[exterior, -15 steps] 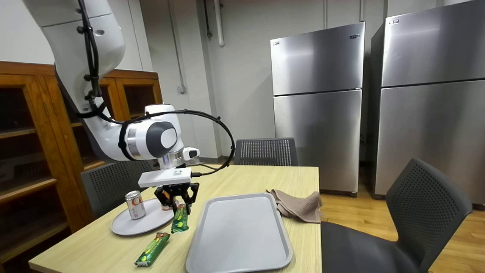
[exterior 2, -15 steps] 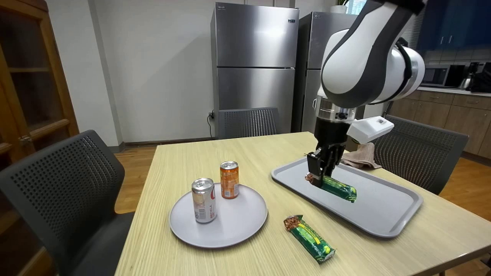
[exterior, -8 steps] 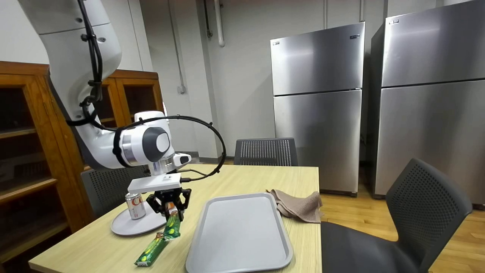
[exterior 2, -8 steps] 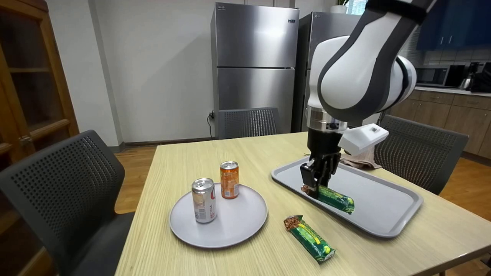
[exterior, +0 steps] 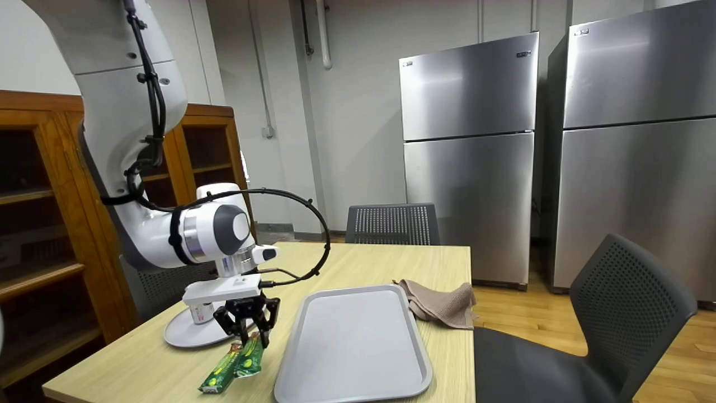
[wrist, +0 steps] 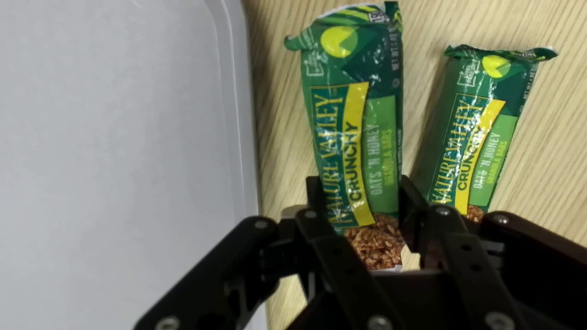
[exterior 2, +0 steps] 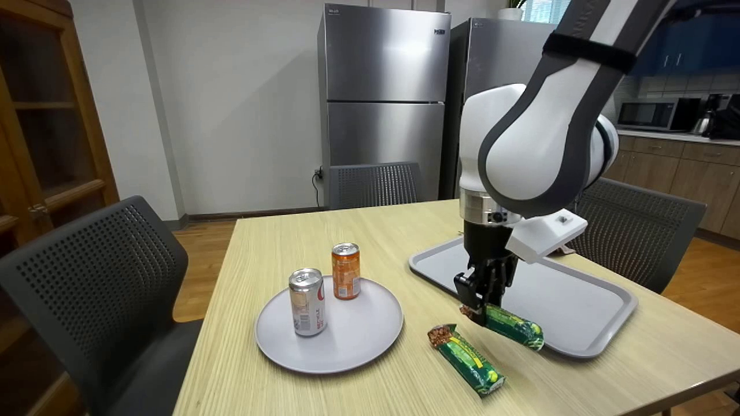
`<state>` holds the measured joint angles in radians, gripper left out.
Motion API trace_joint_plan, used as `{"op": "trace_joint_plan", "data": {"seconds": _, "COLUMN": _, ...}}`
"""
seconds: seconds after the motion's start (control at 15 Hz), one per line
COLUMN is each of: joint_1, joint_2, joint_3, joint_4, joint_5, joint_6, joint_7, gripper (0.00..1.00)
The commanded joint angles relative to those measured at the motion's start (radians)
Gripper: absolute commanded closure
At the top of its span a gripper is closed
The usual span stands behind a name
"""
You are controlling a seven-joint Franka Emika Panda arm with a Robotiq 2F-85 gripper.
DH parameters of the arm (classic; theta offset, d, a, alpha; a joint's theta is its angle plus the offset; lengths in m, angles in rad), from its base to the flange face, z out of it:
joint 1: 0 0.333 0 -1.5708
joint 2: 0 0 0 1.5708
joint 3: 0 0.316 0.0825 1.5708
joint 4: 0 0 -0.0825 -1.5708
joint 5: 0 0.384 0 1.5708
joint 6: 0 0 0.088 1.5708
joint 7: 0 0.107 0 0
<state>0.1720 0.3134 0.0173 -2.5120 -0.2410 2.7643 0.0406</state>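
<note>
My gripper (wrist: 360, 201) is grasping a green-wrapped granola bar (wrist: 351, 128) by its two long sides, near the end printed with oats. The long axis is running crosswise to the line along which my jaws are closing, with most of the length projecting ahead of them. A loose bar (wrist: 474, 137) is lying just beside it at a slight angle; the grey tray (wrist: 114, 160) is flanking the opposite side. Its larger look is suggesting it is sitting above the table (wrist: 279, 151); I am not confirming clearance.
</note>
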Motion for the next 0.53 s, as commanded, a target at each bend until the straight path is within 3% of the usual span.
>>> {"op": "trace_joint_plan", "data": {"seconds": 0.0, "joint_1": 0.043, "joint_2": 0.042, "joint_3": -0.034, "joint_4": 0.032, "joint_5": -0.041, "joint_6": -0.012, "joint_7": 0.075, "gripper": 0.84}}
{"op": "trace_joint_plan", "data": {"seconds": 0.27, "joint_1": 0.063, "joint_2": 0.065, "joint_3": -0.049, "joint_4": 0.044, "joint_5": -0.038, "joint_6": -0.014, "joint_7": 0.088, "gripper": 0.84}}
{"op": "trace_joint_plan", "data": {"seconds": 0.33, "joint_1": 0.066, "joint_2": 0.063, "joint_3": -0.05, "joint_4": 0.045, "joint_5": -0.035, "joint_6": -0.017, "joint_7": 0.087, "gripper": 0.34}}
{"op": "trace_joint_plan", "data": {"seconds": 0.4, "joint_1": 0.067, "joint_2": 0.062, "joint_3": -0.05, "joint_4": 0.045, "joint_5": -0.033, "joint_6": -0.016, "joint_7": 0.085, "gripper": 0.34}}
{"op": "trace_joint_plan", "data": {"seconds": 0.47, "joint_1": 0.062, "joint_2": 0.053, "joint_3": -0.046, "joint_4": 0.042, "joint_5": -0.026, "joint_6": -0.017, "joint_7": 0.079, "gripper": 0.27}}
